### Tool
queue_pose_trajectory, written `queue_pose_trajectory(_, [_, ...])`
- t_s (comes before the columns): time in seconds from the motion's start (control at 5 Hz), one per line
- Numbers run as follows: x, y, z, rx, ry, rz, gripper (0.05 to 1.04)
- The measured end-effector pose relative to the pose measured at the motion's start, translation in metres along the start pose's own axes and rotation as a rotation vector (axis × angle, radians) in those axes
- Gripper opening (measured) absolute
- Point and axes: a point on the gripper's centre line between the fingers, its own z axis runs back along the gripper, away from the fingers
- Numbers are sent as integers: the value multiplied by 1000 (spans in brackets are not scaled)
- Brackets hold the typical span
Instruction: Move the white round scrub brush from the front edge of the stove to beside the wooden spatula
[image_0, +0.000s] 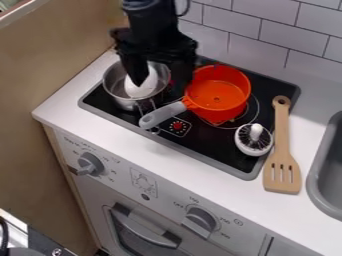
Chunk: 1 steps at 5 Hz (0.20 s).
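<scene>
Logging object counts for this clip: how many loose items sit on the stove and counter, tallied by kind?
Pots: 2 (silver pot, orange pot)
Wooden spatulas: 1 (slotted spatula)
White items in the silver pot: 1 (rounded white item)
Round knobbed items: 1 (white-and-black item)
Total: 5

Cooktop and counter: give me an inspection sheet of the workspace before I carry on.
Surface: black cooktop set in a white counter.
Things at the gripper: metal pot with a white object inside; orange pan beside it.
Clutter: slotted wooden spatula overlapping the cooktop's right edge; white round brush-like item on the cooktop.
Gripper: at the white object in the pot.
Cables: black cable beside the arm.
Surroundings: tiled wall behind, grey sink at right.
</scene>
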Motion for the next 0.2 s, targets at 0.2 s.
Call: queue_pose_trajectory(0.2, [-2,16,2,-27,-3,-32,999])
